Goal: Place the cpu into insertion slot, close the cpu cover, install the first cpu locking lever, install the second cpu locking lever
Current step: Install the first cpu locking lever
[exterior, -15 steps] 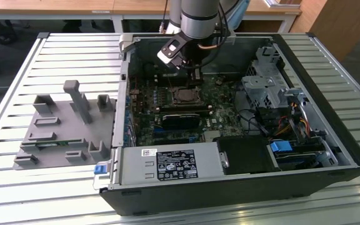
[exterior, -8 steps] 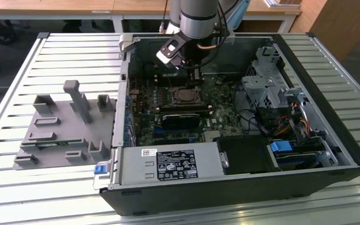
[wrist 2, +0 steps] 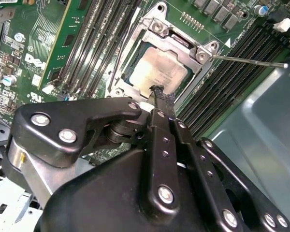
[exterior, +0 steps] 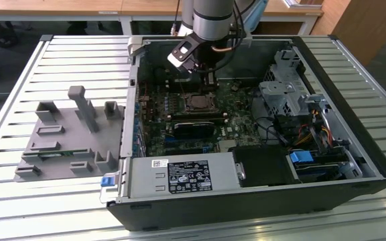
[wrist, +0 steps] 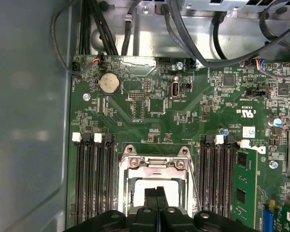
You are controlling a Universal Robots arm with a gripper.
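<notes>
Possibly scrapes the cpu point(wrist 2: 159, 72), mid-frame in the second wrist view, with the tightly closed claw point(wrist 2: 159, 93) if dipped lower.

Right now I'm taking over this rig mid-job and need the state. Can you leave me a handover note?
End effector: shut, nothing seen in it, tips at the socket's edge.
Cpu: seated in the insertion slot, with the cpu cover lying down over it.
Done: cpu placed, cover apparently closed.
Left: one thin locking lever sticks out loose beside the socket. I cannot tell whether the other is latched.
</notes>
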